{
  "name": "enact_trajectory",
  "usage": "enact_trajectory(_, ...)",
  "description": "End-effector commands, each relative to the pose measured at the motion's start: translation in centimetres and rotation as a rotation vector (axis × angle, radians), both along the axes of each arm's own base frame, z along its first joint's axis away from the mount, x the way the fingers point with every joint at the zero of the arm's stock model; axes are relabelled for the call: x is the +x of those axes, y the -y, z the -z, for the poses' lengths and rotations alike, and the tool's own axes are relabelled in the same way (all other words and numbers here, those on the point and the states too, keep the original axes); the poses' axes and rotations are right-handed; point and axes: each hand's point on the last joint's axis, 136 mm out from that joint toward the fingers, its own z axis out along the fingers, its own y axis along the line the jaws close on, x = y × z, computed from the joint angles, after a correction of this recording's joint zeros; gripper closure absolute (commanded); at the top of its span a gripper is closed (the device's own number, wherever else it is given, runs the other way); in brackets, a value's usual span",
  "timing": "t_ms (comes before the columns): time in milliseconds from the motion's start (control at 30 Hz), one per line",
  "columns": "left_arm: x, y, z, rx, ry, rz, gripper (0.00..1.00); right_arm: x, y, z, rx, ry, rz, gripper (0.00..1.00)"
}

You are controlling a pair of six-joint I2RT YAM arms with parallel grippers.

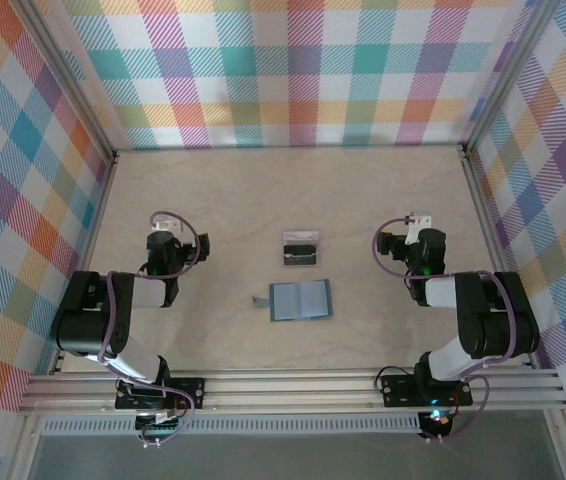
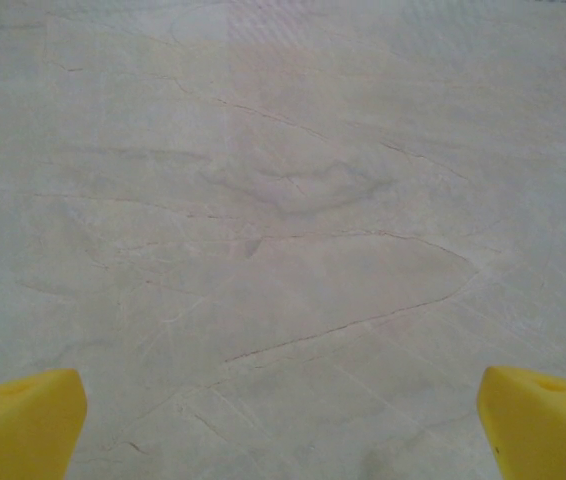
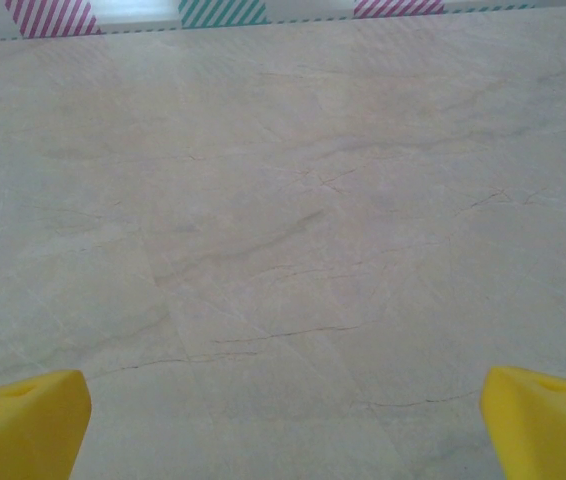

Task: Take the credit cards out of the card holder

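Top external: card holder [image 1: 301, 300] lies between left claw [image 1: 163, 232] and right claw [image 1: 415, 232].

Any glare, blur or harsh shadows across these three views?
Top external: even light, sharp, only soft shadows; card holder and credit cards small but legible. Left wrist: table looks soft and washed-out, no glare. Right wrist: similar softness, far wall stripes blurred.

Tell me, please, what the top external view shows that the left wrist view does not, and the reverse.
Top external: the card holder lying open, its grey tab on its left, and the credit cards on the table beyond it, apart from it. Left wrist: the left gripper from close, its yellow fingertips wide apart with nothing between them. Both: the pale table surface.
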Motion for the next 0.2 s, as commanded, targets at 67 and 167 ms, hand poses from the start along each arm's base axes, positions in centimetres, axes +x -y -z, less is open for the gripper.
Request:
enact_trajectory(67,0.30,0.24,-0.75,0.010,0.034,0.009,0.00,0.44,-1.00,-0.86,0.011,0.036,-0.060,0.00)
enact_trajectory(167,0.30,0.23,-0.75,0.010,0.034,0.009,0.00,0.45,-0.84,-0.98,0.019,0.036,-0.060,0.00)
